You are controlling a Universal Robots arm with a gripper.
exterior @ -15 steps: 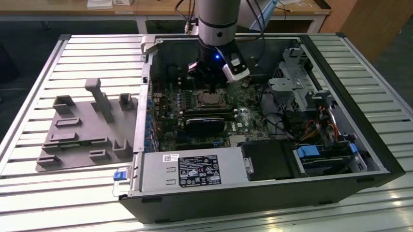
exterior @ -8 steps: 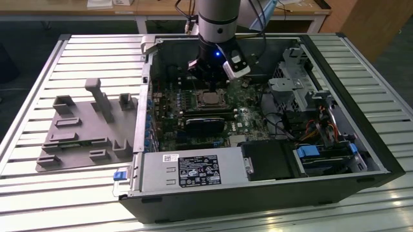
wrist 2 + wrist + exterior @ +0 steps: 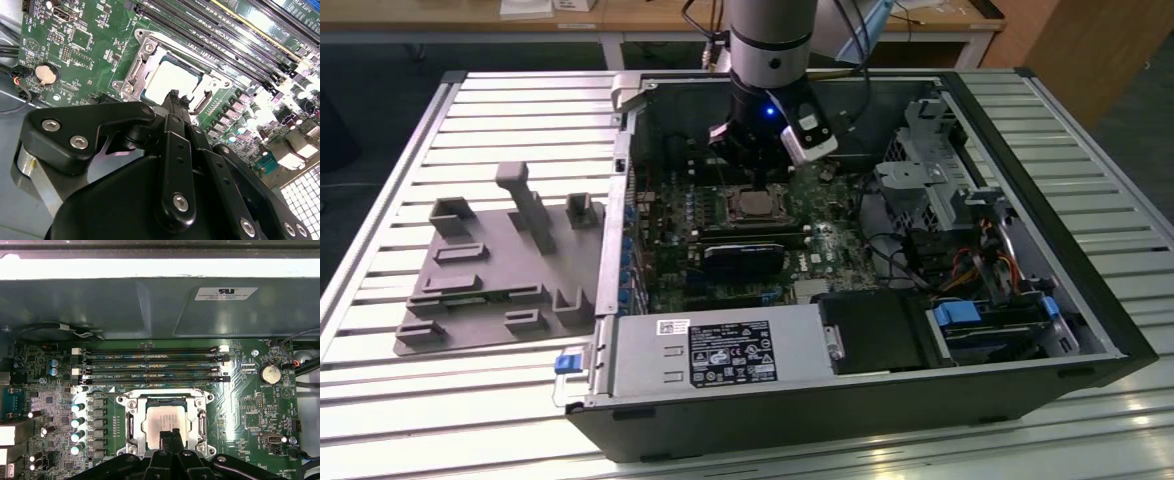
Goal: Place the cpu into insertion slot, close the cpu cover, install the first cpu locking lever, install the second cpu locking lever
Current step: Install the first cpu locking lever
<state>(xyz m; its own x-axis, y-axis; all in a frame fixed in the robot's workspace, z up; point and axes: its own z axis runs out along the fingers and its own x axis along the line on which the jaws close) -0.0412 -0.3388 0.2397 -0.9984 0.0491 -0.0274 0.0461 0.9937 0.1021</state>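
The cpu (image 3: 165, 422), a pale silver square, lies in the insertion slot (image 3: 754, 207) on the green motherboard inside the open computer case. The cpu cover (image 3: 165, 399), a silvery frame, lies flat around it, and in the second wrist view the cpu (image 3: 167, 80) shows through the cover's (image 3: 141, 59) opening. Thin metal levers (image 3: 202, 426) run along the socket's sides. My gripper (image 3: 169, 434) hangs just above the socket's edge with its black fingertips pressed together and nothing between them. The gripper (image 3: 173, 96) shows the same pose in the second wrist view, and the gripper (image 3: 751, 175) stands above the slot.
Memory slots (image 3: 150, 365) run beside the socket, towards the case wall (image 3: 160, 310). A coin battery (image 3: 270, 374) and capacitors (image 3: 78, 410) stand nearby. A black block (image 3: 750, 257), a power supply (image 3: 720, 355) and drive bays (image 3: 987, 320) fill the case. A grey fixture tray (image 3: 494, 270) lies on the slatted table.
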